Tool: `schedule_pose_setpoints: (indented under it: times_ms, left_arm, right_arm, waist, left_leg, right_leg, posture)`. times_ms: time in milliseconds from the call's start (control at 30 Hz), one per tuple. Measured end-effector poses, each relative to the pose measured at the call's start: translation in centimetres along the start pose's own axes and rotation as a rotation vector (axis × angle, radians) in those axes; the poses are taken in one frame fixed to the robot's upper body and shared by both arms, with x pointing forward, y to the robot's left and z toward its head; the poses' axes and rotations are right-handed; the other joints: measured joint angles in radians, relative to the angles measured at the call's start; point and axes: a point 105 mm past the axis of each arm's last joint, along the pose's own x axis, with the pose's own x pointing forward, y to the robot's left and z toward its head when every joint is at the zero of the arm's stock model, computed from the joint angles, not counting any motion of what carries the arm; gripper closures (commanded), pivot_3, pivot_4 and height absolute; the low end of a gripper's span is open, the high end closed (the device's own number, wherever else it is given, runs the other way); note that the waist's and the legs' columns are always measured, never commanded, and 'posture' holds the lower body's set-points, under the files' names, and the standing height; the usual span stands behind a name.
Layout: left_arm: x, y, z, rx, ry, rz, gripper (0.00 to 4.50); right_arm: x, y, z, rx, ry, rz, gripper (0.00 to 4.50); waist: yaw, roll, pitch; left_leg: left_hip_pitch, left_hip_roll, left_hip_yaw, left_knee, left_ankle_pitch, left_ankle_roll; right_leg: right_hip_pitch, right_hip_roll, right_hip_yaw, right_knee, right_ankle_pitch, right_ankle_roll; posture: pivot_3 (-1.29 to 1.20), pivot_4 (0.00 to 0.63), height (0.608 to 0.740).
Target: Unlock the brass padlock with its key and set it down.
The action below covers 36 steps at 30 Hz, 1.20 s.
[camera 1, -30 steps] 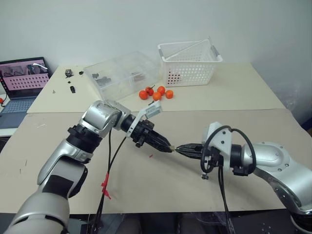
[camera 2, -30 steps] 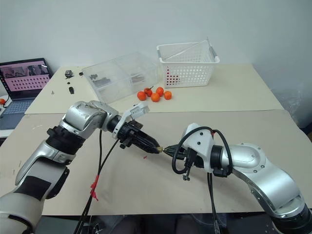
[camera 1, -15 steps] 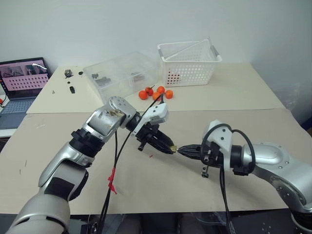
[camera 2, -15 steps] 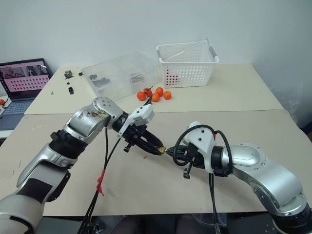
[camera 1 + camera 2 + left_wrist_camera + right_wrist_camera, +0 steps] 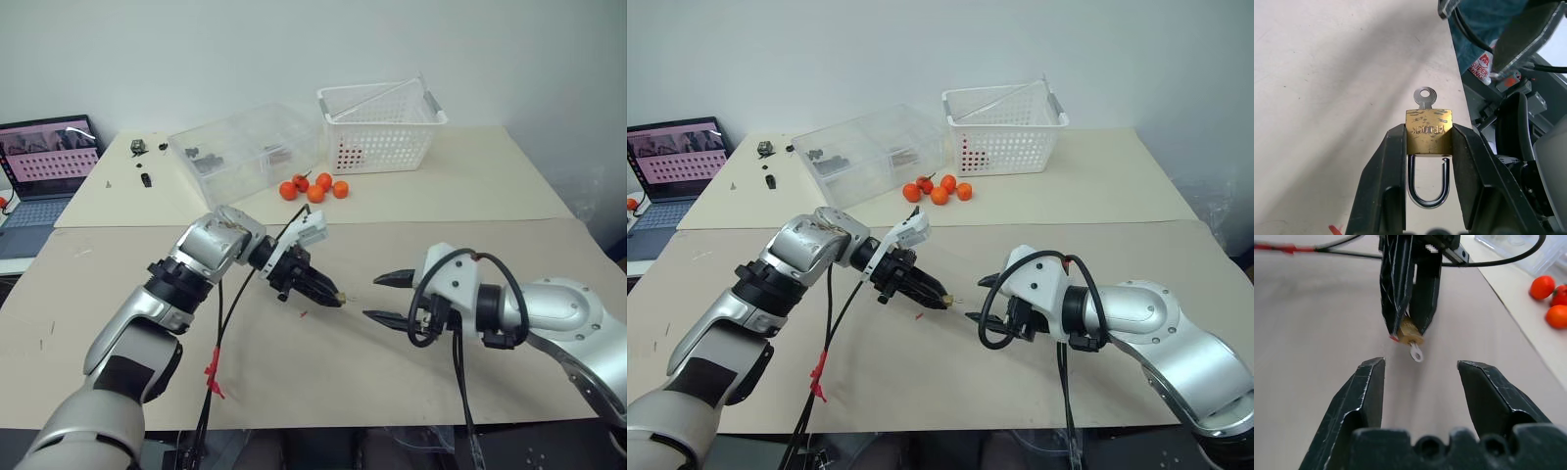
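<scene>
Left gripper (image 5: 1427, 161) clamped on the brass padlock (image 5: 1429, 131) above the table (image 5: 294, 362) — key (image 5: 1425, 97) sticking out of the body, one shackle end free. Right gripper (image 5: 1420, 377) spread wide, holding nothing — facing the key, just apart from it

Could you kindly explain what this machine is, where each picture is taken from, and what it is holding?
It is a humanoid robot with two arms, each ending in a two-fingered black hand. Two pictures come from cameras in its head, looking down over a table; the other two come from a camera on each wrist. The left hand pinches the brass padlock between its fingers, with the key sticking out of the lock body and the shackle pointing back toward the wrist. The right hand is open, just short of the key and apart from it. Further back lie small oranges, a clear plastic box, a white basket and a laptop.
</scene>
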Motion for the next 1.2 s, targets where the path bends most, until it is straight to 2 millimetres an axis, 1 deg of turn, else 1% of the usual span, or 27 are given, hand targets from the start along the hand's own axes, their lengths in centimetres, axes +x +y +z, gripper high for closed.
schedule_pose_setpoints:
  times_ms: [100,233,300,400,600,800,967,1200]
  left_arm:
    - [0.0,-0.4,0.7,-0.08,-0.051,-0.039,3.68]
    - [-0.3,-0.8,1.2,-0.122,-0.066,-0.067,3.68]
    - [-0.6,-0.6,0.9,-0.125,-0.06,-0.068,3.68]
    - [-1.6,0.2,-0.1,-0.166,-0.062,-0.038,3.68]
    - [-1.2,-0.1,-0.5,-0.184,-0.043,-0.087,3.68]
    - [0.2,-0.4,0.0,-0.218,-0.058,-0.15,3.68]
    - [0.3,-0.5,0.2,-0.221,-0.06,-0.158,3.68]
    - [0.4,-0.4,0.8,-0.215,-0.062,-0.16,3.68]
  right_arm:
    - [0.3,-0.1,-0.8,-0.123,0.009,-0.03,1.56]
    - [0.4,-0.2,-0.7,-0.211,-0.01,-0.055,1.56]
    - [0.4,0.4,-1.2,-0.211,-0.009,-0.045,1.56]
    - [0.4,1.1,-1.8,-0.173,-0.01,-0.038,1.56]
    - [0.4,1.2,-1.0,-0.182,-0.054,-0.044,1.56]
    - [0.7,0.2,0.4,-0.21,-0.11,-0.077,1.56]
    - [1.0,-0.1,0.6,-0.215,-0.118,-0.081,1.56]
    - [1.4,0.5,0.6,-0.209,-0.126,-0.049,1.56]
  waist:
    - [0.0,0.0,0.0]
    - [-0.002,0.0,0.0]
    - [-0.002,0.0,0.0]
    - [-0.002,0.0,0.0]
    - [0.002,0.0,0.0]
    - [0.0,0.0,0.0]
    - [-0.001,0.0,0.0]
    - [0.0,0.0,0.0]
  left_leg:
    - [0.0,0.0,0.002,0.0,0.0,0.0]
    - [0.001,0.0,0.002,0.0,0.0,0.0]
    - [0.001,0.001,0.002,0.0,0.0,0.0]
    - [0.0,0.001,0.002,0.0,0.0,0.0]
    - [0.0,0.0,0.002,0.001,0.0,0.0]
    - [0.0,0.0,0.002,0.0,0.0,0.0]
    - [0.0,0.0,0.002,0.0,0.0,0.0]
    - [0.0,0.0,0.002,0.0,0.0,0.0]
  right_leg:
    - [0.0,0.0,0.0,0.0,-0.001,0.001]
    - [0.0,0.0,0.001,0.001,0.0,0.001]
    - [0.0,0.001,0.001,0.001,0.0,0.0]
    - [0.0,0.001,0.001,0.001,0.0,0.0]
    - [0.0,0.0,0.001,0.0,0.0,0.0]
    - [0.0,0.001,0.002,0.0,0.0,0.0]
    - [0.0,0.001,0.002,0.0,0.0,0.0]
    - [0.0,0.001,0.002,0.0,0.0,0.0]
  posture:
    - [0.0,0.15,0.74]
    - [0.0,0.15,0.74]
    - [0.0,0.15,0.74]
    - [0.0,0.15,0.74]
    - [0.0,0.15,0.74]
    - [0.0,0.15,0.74]
    - [0.0,0.15,0.74]
    - [0.0,0.15,0.74]
